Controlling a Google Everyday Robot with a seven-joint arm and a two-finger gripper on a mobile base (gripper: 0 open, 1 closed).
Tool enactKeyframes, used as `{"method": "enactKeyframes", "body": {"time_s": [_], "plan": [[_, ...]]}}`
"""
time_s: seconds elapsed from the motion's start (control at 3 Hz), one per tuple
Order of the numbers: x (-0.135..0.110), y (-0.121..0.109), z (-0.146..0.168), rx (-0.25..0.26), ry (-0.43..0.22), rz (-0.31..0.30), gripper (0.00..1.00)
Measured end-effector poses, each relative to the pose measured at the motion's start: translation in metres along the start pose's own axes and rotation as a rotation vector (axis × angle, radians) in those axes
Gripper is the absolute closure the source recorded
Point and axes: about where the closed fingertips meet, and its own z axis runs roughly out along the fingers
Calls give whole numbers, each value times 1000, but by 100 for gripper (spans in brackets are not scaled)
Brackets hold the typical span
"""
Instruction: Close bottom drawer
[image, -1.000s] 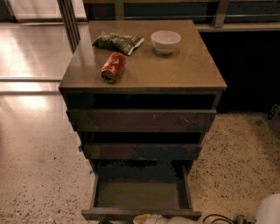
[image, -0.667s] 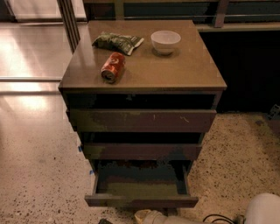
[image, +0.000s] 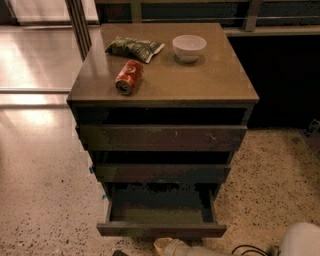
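Note:
The bottom drawer is the lowest of three in the brown cabinet. It stands partly pulled out, and a strip of its olive-brown inner floor shows. Its dark front faces me near the bottom of the view. My gripper is at the bottom edge, right in front of the drawer front and just below it. Only its pale top shows.
The middle drawer and top drawer sit above. On the cabinet top lie a red can, a green snack bag and a white bowl. My white arm is at bottom right over speckled floor.
The bottom drawer has slid inward, showing less of its inner floor than a second ago. My gripper has followed it toward the cabinet.

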Motion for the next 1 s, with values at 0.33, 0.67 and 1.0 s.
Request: {"method": "enactKeyframes", "body": {"time_s": [0.33,0.67,1.0], "plan": [[-11,-18,12,25,-34,-9,100],[-15,-37,23,34,-53,0,100],[-17,-57,35,47,-60,9,100]]}}
